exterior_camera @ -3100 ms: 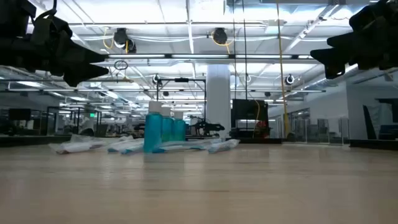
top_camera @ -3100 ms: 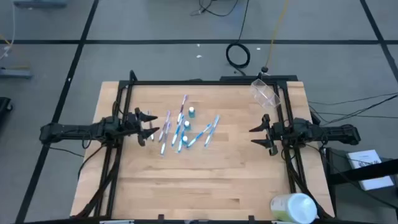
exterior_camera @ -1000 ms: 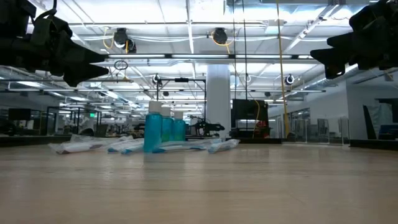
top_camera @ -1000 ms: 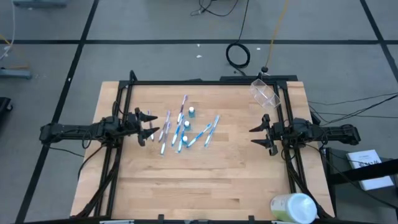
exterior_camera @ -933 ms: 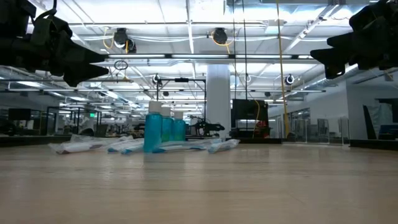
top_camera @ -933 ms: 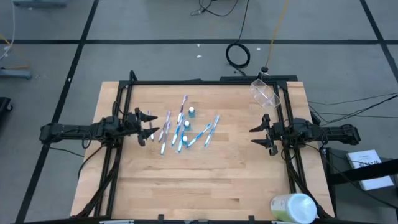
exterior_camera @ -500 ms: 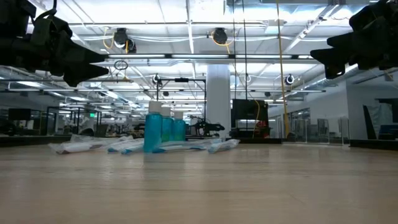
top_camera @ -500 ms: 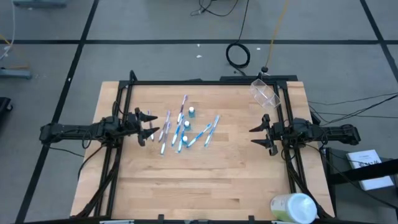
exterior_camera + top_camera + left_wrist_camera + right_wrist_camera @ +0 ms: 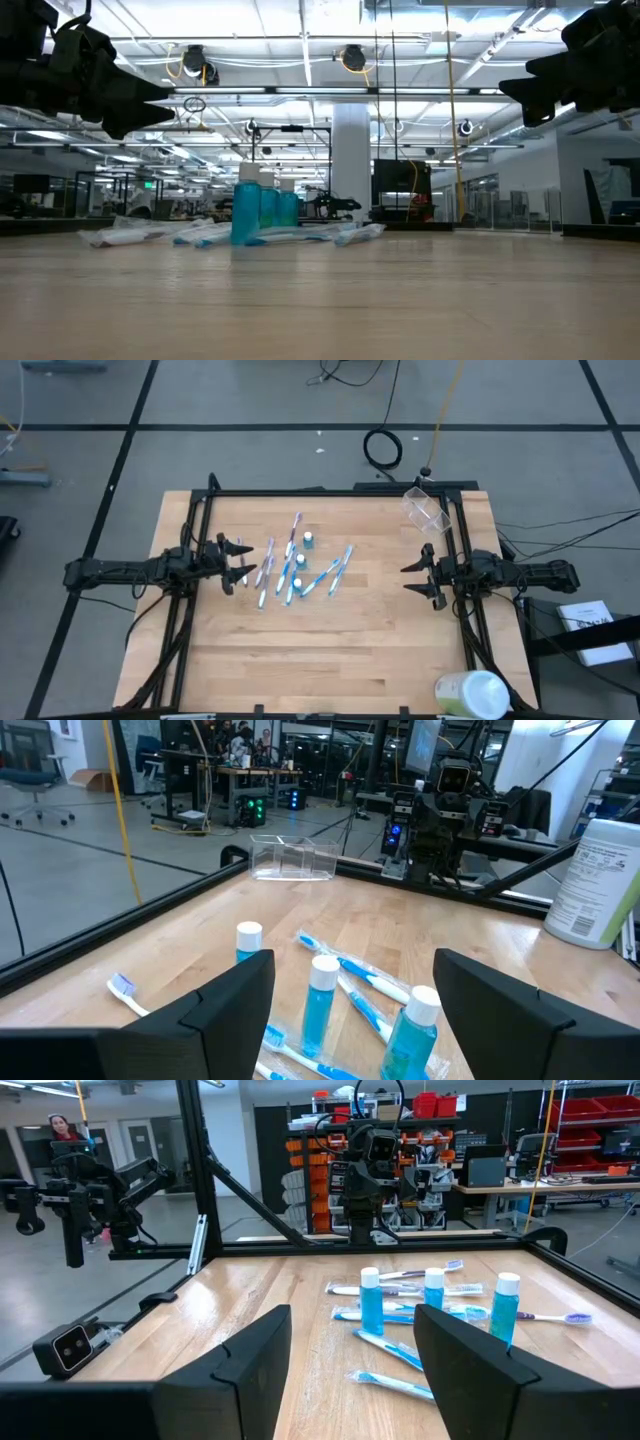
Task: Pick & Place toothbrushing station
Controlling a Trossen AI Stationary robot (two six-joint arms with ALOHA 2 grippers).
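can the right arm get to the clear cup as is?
Probably yes. The clear cup stands upright by the table's far right corner, with bare wood between it and the right pincer, which hangs open and empty above the table.

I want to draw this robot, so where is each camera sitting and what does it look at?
High view: above, looking straight down at the table; shows both arms, left gripper and right gripper.
Low view: at tabletop height, facing the tubes; grippers hang at the top corners.
Left wrist view: on the left arm, facing the clear cup; own open fingers show.
Right wrist view: on the right arm, facing the toothbrushes; own open fingers show.
All views share the tubes.
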